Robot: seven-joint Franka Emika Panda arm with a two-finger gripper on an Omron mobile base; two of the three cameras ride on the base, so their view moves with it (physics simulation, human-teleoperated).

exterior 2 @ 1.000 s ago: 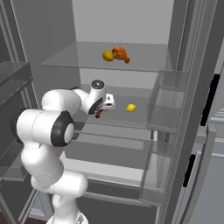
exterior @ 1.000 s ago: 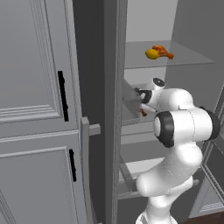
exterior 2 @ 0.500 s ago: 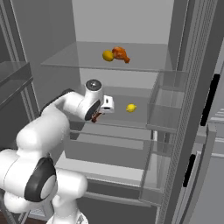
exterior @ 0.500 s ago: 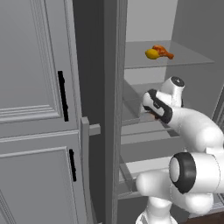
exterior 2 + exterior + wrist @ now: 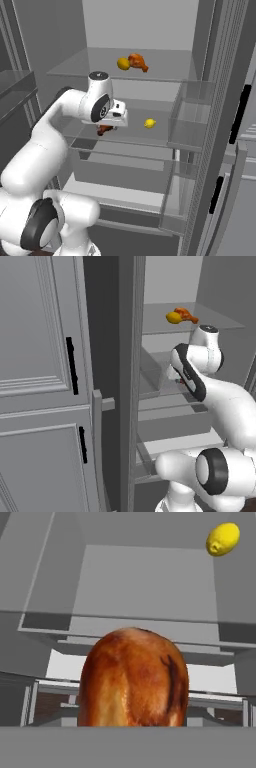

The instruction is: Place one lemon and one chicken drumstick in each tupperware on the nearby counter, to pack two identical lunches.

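The fridge (image 5: 200, 60) stands open, with glass shelves inside. On the top shelf (image 5: 165, 72) lie a lemon (image 5: 123, 63) and a chicken drumstick (image 5: 138, 61), touching each other (the lemon is on the left in the right base view). In the left base view the same pair sits up high, the lemon (image 5: 173, 317) in front of the drumstick (image 5: 186, 315).

On the middle shelf (image 5: 160, 132) a second lemon (image 5: 149, 123) lies by itself. In the hand view it (image 5: 223, 539) shows in the top right corner, well apart from the hand.

The gripper (image 5: 106, 128) is just above the middle shelf, at the left side. It holds a second drumstick (image 5: 104, 129), brown and shiny. Only a small red-brown bit of it shows under the white hand in the right base view. In the hand view this drumstick (image 5: 134, 678) is very close and big, right in the middle at the bottom, so the jaws are closed around the meat, about half wide.

To the right of the shelves is a clear door bin (image 5: 189, 120). I cannot tell if anything is in it.

In the left base view a tall grey cabinet (image 5: 45, 381) with black handles (image 5: 71, 365) stands to the left of the fridge.
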